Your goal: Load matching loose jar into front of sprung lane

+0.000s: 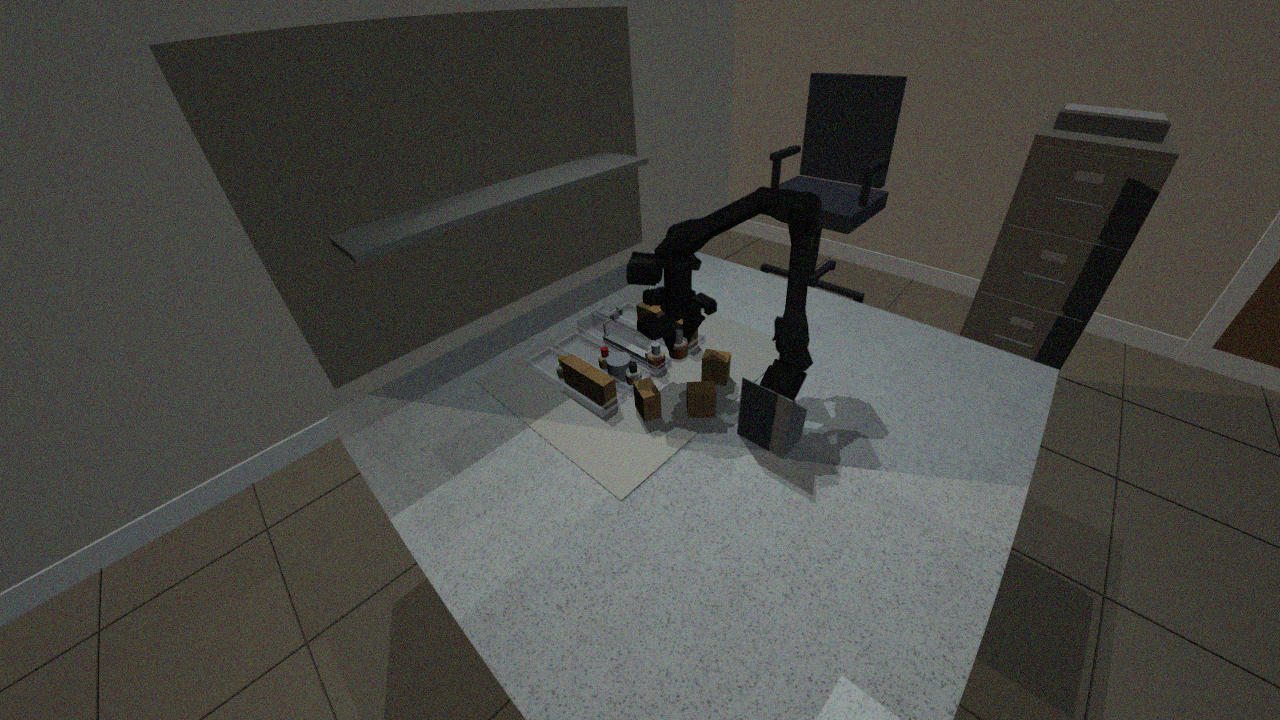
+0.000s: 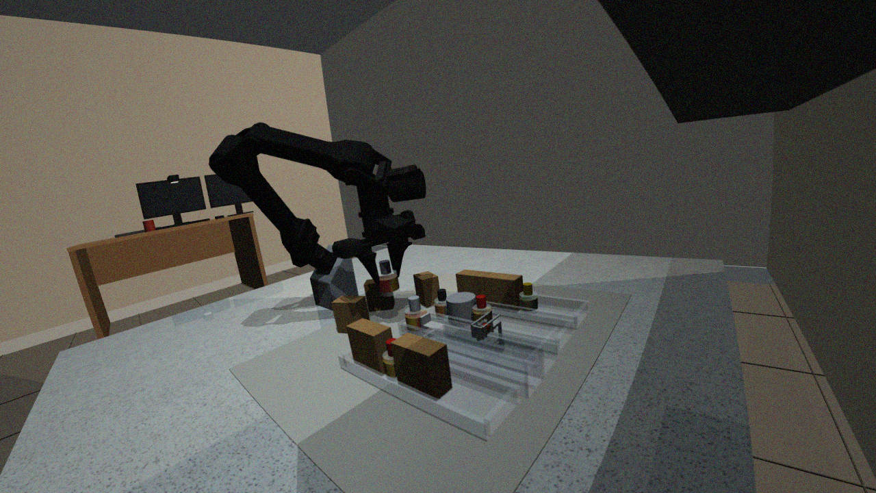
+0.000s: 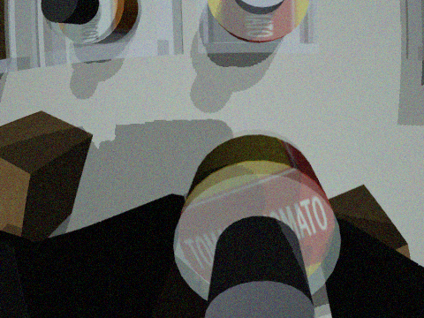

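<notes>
Black arm (image 1: 725,214) (image 2: 293,144) over speckled table (image 1: 716,573) (image 2: 152,392); its gripper (image 1: 680,344) (image 2: 387,283) (image 3: 256,222) pinching TOMATO jar (image 1: 679,347) (image 2: 386,283) (image 3: 256,194), upright, outside the clear lanes, near their front. Matching-looking jar (image 1: 657,358) (image 2: 415,315) (image 3: 261,19), pale cap, at a lane's front end.

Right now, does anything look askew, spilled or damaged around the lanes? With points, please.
Nothing stands out. The gripper (image 2: 387,285) (image 3: 256,222) holds the tomato-labelled jar (image 2: 385,284) (image 3: 261,181), and the grey-capped jar (image 1: 656,356) (image 2: 414,313) stands upright at its lane's front. I see no spill.
</notes>
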You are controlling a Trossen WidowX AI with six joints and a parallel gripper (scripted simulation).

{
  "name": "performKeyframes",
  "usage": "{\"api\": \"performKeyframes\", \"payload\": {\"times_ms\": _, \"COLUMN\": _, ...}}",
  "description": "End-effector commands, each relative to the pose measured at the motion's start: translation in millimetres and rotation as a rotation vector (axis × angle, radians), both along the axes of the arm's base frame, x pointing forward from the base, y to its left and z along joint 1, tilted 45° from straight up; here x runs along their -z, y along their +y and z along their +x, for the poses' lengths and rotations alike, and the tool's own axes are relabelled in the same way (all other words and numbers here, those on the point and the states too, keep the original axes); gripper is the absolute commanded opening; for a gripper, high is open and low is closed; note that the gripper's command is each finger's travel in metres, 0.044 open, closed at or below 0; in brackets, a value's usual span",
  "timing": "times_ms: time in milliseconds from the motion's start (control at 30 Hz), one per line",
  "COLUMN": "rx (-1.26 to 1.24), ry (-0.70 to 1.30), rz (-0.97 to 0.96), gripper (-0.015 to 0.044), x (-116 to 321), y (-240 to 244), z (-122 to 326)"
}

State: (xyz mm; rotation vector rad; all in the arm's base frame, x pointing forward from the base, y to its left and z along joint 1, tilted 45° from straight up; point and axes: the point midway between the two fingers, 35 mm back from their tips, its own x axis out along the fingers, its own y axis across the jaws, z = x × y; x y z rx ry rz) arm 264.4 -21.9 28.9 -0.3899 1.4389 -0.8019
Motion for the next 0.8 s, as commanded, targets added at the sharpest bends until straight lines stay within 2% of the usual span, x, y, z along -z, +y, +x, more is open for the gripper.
{"api": "performKeyframes", "payload": {"times_ms": 0, "rx": -0.079, "ry": 0.080, "rz": -0.002, "gripper": 0.0000, "x": 7, "y": -10, "z": 16}}
{"api": "performKeyframes", "payload": {"times_ms": 767, "rx": -0.119, "ry": 0.120, "rz": -0.003, "gripper": 0.0000, "x": 27, "y": -33, "z": 22}}
